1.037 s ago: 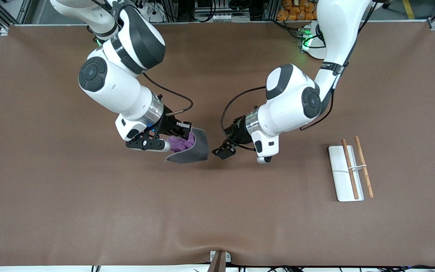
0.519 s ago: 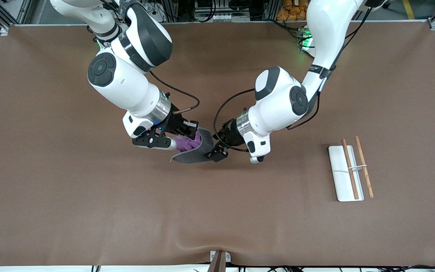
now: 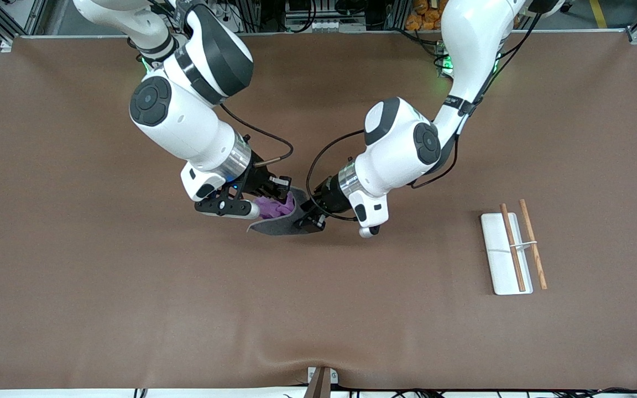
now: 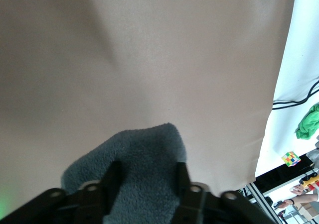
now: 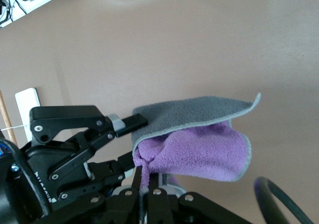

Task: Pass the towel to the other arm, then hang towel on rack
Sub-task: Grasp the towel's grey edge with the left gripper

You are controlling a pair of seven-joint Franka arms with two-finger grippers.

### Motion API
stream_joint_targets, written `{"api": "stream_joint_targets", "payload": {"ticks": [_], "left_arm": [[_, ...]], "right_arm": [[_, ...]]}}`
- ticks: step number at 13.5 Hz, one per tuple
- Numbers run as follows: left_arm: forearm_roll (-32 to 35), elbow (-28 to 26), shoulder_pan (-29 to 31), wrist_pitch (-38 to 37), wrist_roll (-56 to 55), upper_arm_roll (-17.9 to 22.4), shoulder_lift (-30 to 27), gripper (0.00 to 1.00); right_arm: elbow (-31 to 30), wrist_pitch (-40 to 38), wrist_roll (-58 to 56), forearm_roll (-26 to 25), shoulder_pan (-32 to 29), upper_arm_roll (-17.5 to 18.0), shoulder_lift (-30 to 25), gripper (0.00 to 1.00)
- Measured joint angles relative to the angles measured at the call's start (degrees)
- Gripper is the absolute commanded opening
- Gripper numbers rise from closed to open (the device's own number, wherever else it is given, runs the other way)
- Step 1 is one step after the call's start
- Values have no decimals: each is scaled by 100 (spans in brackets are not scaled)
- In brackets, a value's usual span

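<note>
- Right gripper (image 3: pixel 284 198) is clamped on the towel (image 3: pixel 282 220), held above the table (image 3: pixel 130 309) mid-span.
- Left gripper (image 3: pixel 306 216) has its 2 fingers (image 4: pixel 112 176) straddling the towel's grey flap, part-closed.
- Rack (image 3: pixel 509 251) lies toward the left arm's end.

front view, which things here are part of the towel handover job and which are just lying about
Part of the job:
- towel, held up over the table's middle
- right gripper, shut on the towel
- left gripper, jaws either side of the towel's grey edge
- rack, toward the left arm's end

Just lying about:
- brown table mat
- small coloured cube, off the table
</note>
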Motion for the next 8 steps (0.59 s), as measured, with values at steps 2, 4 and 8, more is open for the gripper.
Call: {"api": "stream_joint_targets", "payload": {"ticks": [2, 4, 8], "left_arm": [[0, 11, 1, 5, 1, 3, 0, 0], [34, 53, 5, 19, 107, 19, 0, 0], [599, 131, 104, -30, 349, 80, -124, 0]], "right_arm": [[0, 1, 1, 0, 1, 0, 0, 0], [7, 9, 2, 0, 1, -2, 0, 0], [14, 9, 2, 0, 1, -27, 0, 100]]}}
